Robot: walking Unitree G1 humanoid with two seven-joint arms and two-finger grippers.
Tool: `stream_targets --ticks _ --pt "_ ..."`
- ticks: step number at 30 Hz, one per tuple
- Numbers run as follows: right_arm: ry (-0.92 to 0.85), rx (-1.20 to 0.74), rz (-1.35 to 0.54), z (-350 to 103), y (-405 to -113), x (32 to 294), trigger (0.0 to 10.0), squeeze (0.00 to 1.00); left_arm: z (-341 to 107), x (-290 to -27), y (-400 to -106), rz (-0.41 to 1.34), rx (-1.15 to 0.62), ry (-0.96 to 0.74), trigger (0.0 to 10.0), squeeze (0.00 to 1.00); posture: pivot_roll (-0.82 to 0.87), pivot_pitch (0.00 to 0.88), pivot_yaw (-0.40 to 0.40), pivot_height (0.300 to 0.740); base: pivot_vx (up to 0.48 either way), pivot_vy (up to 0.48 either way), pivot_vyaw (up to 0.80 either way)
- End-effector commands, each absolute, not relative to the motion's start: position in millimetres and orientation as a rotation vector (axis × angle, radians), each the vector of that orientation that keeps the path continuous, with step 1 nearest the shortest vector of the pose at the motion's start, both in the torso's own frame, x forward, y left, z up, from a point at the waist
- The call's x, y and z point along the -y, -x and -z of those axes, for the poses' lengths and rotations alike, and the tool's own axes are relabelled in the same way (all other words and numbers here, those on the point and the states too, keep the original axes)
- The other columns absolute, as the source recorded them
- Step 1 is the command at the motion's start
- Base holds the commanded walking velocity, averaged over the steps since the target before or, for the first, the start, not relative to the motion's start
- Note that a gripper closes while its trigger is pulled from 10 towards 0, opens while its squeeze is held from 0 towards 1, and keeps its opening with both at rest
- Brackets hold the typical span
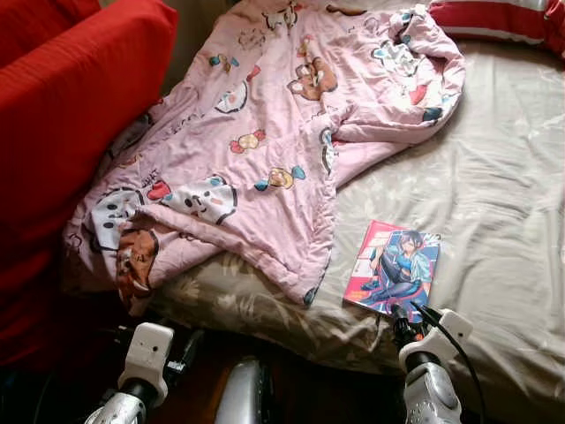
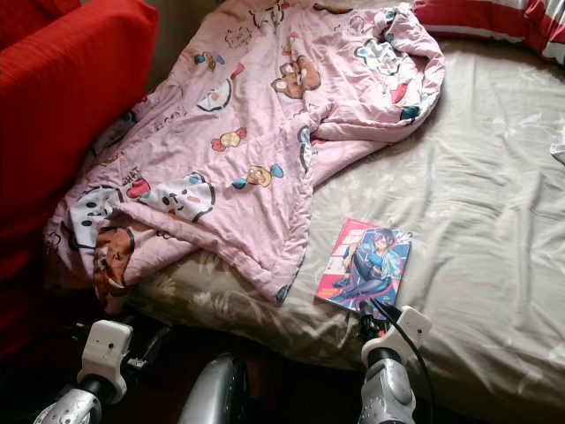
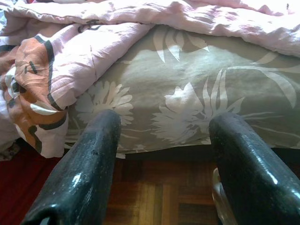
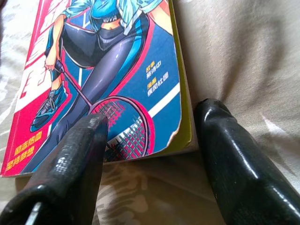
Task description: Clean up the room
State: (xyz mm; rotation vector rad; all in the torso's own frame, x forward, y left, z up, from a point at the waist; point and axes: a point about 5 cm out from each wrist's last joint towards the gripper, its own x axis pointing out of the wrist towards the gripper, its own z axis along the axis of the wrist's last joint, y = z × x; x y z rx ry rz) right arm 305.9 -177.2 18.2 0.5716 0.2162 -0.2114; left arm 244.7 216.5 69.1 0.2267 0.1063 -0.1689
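A bed (image 1: 512, 177) in a beige sheet with pale flower prints takes up most of the room ahead, standing on a dark wood floor (image 3: 159, 197). A rumpled pink quilt (image 1: 265, 132) printed with cartoon animals sprawls over its left half and spills off the near edge. A red sofa (image 1: 71, 115) presses against the quilt on the left, and a red-and-white striped pillow (image 1: 494, 16) lies at the far right corner.

A comic book (image 1: 393, 268) lies flat on the bare sheet near the bed's front edge, just right of the quilt's hem, cover up.

The right gripper (image 4: 150, 140) reaches low over the edge to the book's near corner, fingers spread with one over the cover and one on the sheet beside it, holding nothing. The left gripper (image 3: 164, 154) hangs lower, before the bed's side, fingers apart and empty.
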Motion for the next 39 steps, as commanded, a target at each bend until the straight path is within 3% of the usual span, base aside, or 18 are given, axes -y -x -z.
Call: stream_targets --ticks 1,15,16,17,30,39 --pt "-0.641 -0.346 0.156 4 -291 154 10.0 0.00 -63 -224 -237 0.165 -0.157 -0.246 10.0 0.00 0.18 0.319 0.198 0.591 0.000 0.000 0.00" --pt "-0.855 -0.381 0.006 7 -289 129 10.0 0.00 -64 -223 -233 0.173 -0.164 -0.258 10.0 0.00 0.20 0.338 0.204 0.591 0.000 0.000 0.00" --pt "-0.853 -0.382 0.006 7 -289 129 3.8 0.00 -64 -223 -233 0.173 -0.165 -0.259 10.0 0.00 0.20 0.341 0.205 0.591 0.000 0.000 0.00" --pt "-0.851 -0.381 0.008 7 -289 128 0.0 0.00 -64 -224 -232 0.172 -0.167 -0.261 10.0 0.00 0.20 0.343 0.206 0.591 0.000 0.000 0.00" --pt "-0.850 -0.357 0.010 6 -290 134 0.0 0.00 -61 -222 -235 0.176 -0.176 -0.262 10.0 0.00 0.19 0.339 0.205 0.591 0.000 0.000 0.00" --pt "-0.817 -0.293 0.033 -4 -298 140 0.0 0.00 -61 -221 -243 0.176 -0.175 -0.269 10.0 0.00 0.17 0.285 0.202 0.591 0.000 0.000 0.00"
